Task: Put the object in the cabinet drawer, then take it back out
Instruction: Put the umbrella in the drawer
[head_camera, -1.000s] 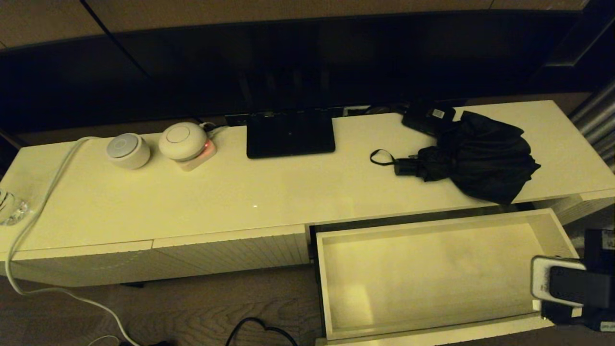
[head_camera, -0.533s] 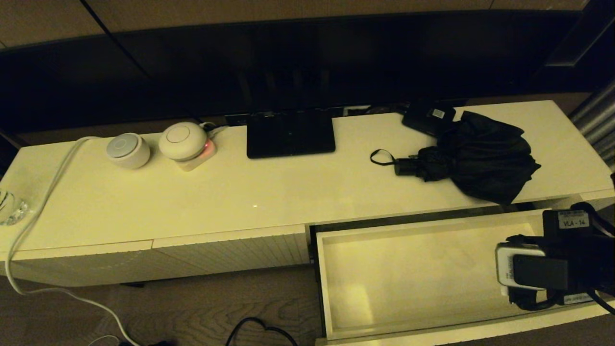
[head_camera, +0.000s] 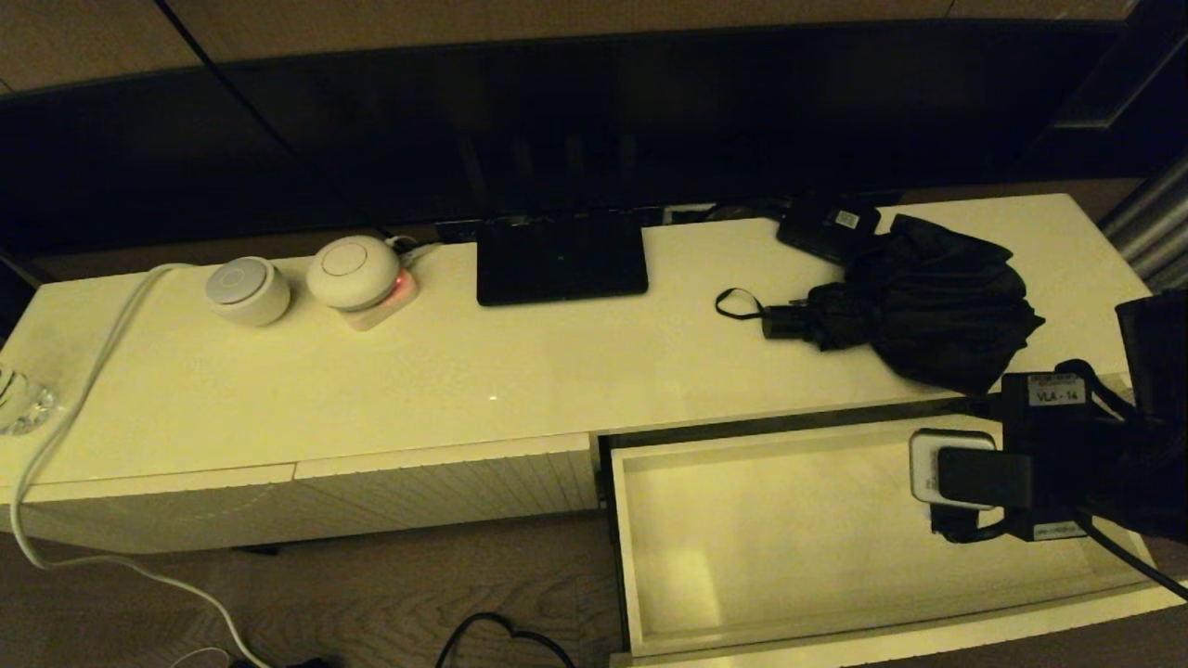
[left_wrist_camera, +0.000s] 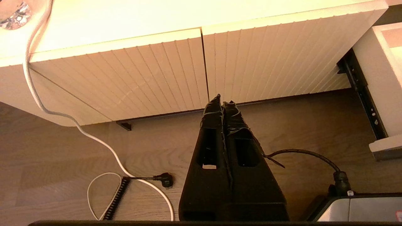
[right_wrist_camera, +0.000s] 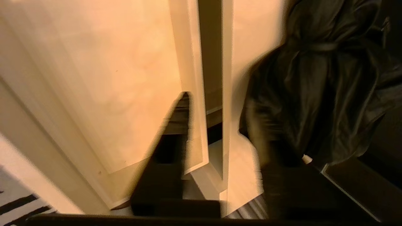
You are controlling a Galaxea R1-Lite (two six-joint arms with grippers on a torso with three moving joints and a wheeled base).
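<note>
The black folding umbrella (head_camera: 928,301) lies on the cabinet top at the right, its handle and wrist loop (head_camera: 738,304) pointing left. Below it the cream drawer (head_camera: 624,547) stands pulled out, with nothing inside. My right arm (head_camera: 1049,455) hangs over the drawer's right end, near its back wall. In the right wrist view the right gripper (right_wrist_camera: 221,100) is open, its fingers straddling the drawer's back wall, with the umbrella (right_wrist_camera: 317,88) just beyond one finger and the drawer floor (right_wrist_camera: 94,78) on the other side. My left gripper (left_wrist_camera: 223,103) is shut and empty, parked low before the ribbed front panels (left_wrist_camera: 141,72).
On the cabinet top are a flat black stand base (head_camera: 561,258), a small black box with a white label (head_camera: 829,227) touching the umbrella, two round white devices (head_camera: 247,289) (head_camera: 353,271) and a white cable (head_camera: 83,390). Cables and a plug (left_wrist_camera: 165,179) lie on the wooden floor.
My right arm has moved from the drawer's front right corner back and left towards the umbrella. The umbrella, the drawer and the left arm have not moved.
</note>
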